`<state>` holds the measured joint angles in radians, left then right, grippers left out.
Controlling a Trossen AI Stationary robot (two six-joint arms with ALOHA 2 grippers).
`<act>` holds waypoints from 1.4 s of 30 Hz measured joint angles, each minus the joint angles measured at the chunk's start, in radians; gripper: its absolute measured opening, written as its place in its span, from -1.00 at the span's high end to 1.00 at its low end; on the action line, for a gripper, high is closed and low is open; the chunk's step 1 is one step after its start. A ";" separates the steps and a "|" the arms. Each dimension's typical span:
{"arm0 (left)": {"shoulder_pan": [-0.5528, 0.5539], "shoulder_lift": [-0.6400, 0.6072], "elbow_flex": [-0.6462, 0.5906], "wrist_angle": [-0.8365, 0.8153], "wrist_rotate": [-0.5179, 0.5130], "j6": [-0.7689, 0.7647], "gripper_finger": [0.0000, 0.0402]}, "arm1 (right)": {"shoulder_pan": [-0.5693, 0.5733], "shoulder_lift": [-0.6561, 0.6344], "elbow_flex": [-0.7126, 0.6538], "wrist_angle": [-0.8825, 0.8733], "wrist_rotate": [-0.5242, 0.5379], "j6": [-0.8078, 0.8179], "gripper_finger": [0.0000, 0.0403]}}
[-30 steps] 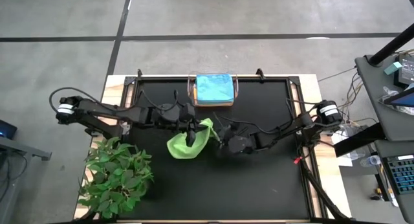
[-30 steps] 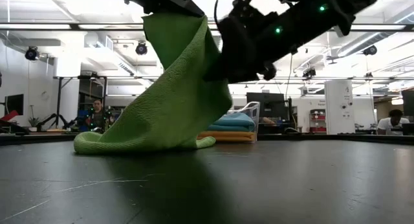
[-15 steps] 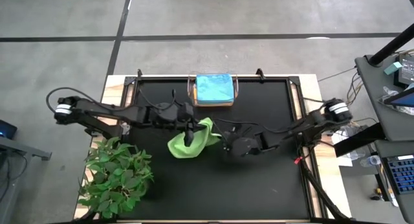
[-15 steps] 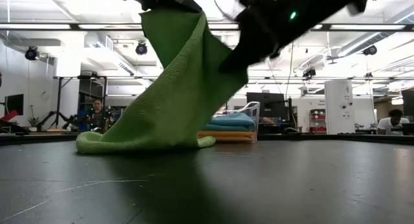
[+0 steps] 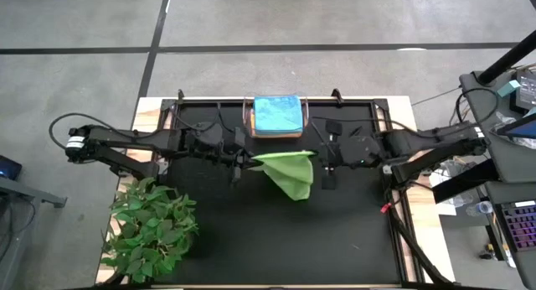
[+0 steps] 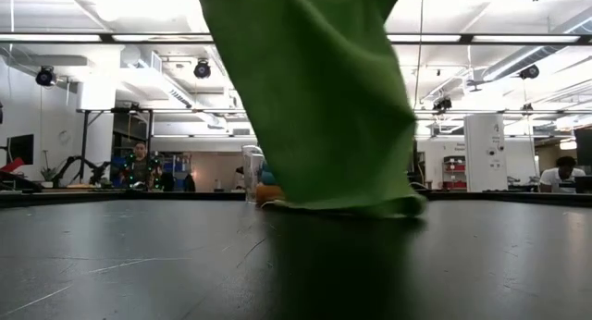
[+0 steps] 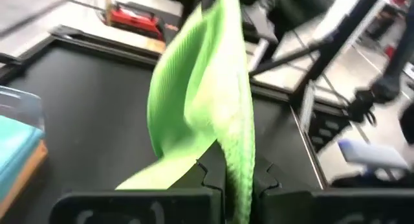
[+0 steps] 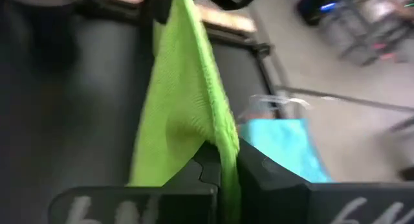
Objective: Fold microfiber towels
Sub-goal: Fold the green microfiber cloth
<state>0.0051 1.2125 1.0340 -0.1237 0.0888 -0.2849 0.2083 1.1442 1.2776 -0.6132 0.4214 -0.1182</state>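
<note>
The lime green microfiber towel (image 5: 289, 173) hangs spread between my two grippers over the middle of the table. Its upper edge runs from my left gripper (image 5: 244, 159) to my right gripper (image 5: 321, 160), and both are shut on it. In the low view the towel (image 6: 314, 98) drops from above the picture, and its lower end (image 6: 347, 207) lies on the black table top. A light blue towel (image 5: 277, 114) lies folded in the clear bin at the far edge. My left gripper pinches the towel's upper edge at its left end (image 7: 234, 160) between its two fingers, coming level from the table's left. The cloth hangs below the fingers. My right gripper pinches the same edge at its right end (image 8: 221, 146) between its two fingers, coming level from the table's right. The edge runs straight between the two holds.
The clear plastic bin (image 5: 303, 116) stands at the middle of the far edge, just behind the towel. A leafy green plant (image 5: 152, 227) fills the near left corner. Bare black table top (image 5: 335, 231) lies near and to the right.
My right gripper has shut on the towel and gone toward the table's right and far edges with it. My left gripper has risen slightly. The towel, hanging from my left gripper with its lower part on the table before, is now lifted and spread between the grippers, only its lower end staying down.
</note>
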 joint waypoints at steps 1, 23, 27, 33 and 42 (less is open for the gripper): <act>0.000 0.001 -0.009 0.000 0.013 0.009 1.00 | -0.003 0.000 0.026 -0.045 -0.037 0.010 0.96; 0.000 0.031 -0.066 -0.074 0.092 0.003 1.00 | -0.006 0.017 0.043 -0.223 -0.006 0.074 0.96; 0.000 0.030 -0.068 -0.072 0.089 0.002 1.00 | -0.006 0.029 0.034 -0.222 -0.010 0.076 0.96; 0.000 0.028 -0.072 -0.105 0.089 0.002 0.82 | -0.006 0.034 0.027 -0.236 -0.010 0.095 0.96; -0.001 0.057 -0.098 -0.224 0.050 0.072 0.96 | -0.006 0.031 0.027 -0.246 -0.005 0.124 0.96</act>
<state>0.0044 1.2691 0.9362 -0.3480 0.1390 -0.2131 0.2024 1.1751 1.3045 -0.8588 0.4162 0.0061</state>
